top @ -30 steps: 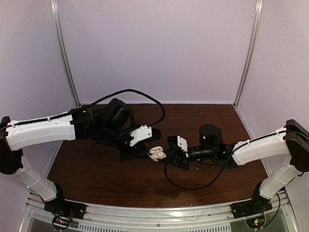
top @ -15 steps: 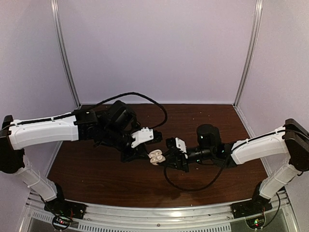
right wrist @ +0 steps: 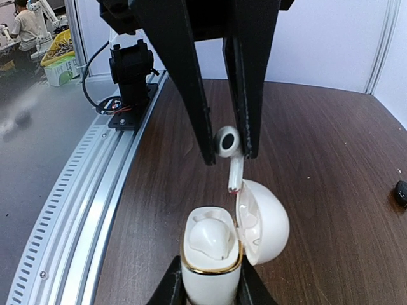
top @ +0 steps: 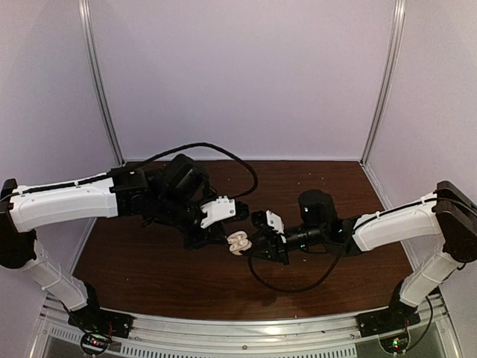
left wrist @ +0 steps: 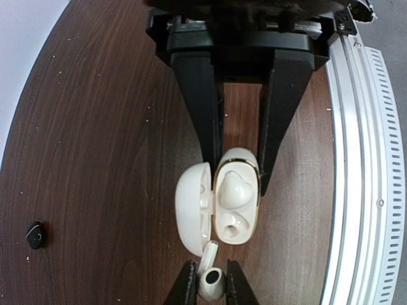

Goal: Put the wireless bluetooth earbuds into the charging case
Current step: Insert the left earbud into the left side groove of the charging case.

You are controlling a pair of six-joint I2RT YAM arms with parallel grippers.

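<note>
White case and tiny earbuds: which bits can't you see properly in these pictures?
- Top view: the white case is too small to show its sockets.
- Right wrist view: the case's bottom is cut off by the lower edge; the black earbud by the right edge.
- Left wrist view: the right tool covers the case's sides; the left tool covers the sides of the white earbud.

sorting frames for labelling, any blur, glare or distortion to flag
top external: dim, the charging case a tiny washed-out blob; left wrist: sharp, fisheye bows the rail; right wrist: white earbud crisp, background at far left soft
</note>
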